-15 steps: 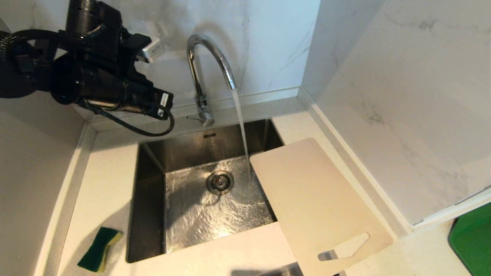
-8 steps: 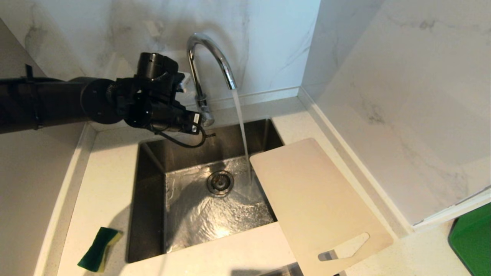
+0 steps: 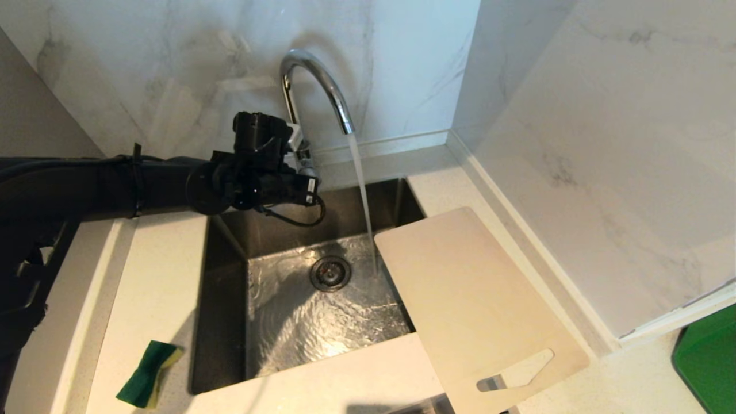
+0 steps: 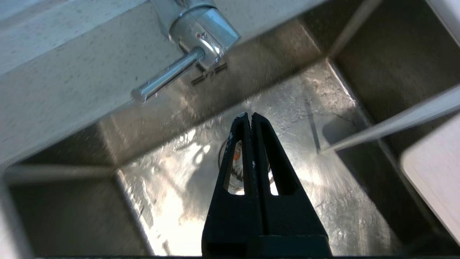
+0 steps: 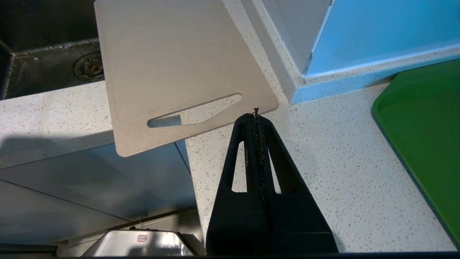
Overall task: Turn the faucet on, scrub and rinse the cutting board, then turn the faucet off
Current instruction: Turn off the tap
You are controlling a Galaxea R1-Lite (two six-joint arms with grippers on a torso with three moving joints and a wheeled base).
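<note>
Chrome faucet [image 3: 313, 98] running into sink [image 3: 230, 230]; left hand [image 4: 248, 116] pinched together near its lever [image 4: 163, 77]; cutting board [image 3: 471, 310] overhangs tabletop [image 3: 155, 276].

The left arm [image 3: 103, 184] is showing as a thick matte-black tube banded by a cable tie, a thin black cable looping beneath its boxy wrist, while both grippers are showing tapered black fingers [image 4: 267, 158] with triangular cutouts.

cutting board [image 3: 471, 305] right of sink [image 3: 230, 230]
</note>
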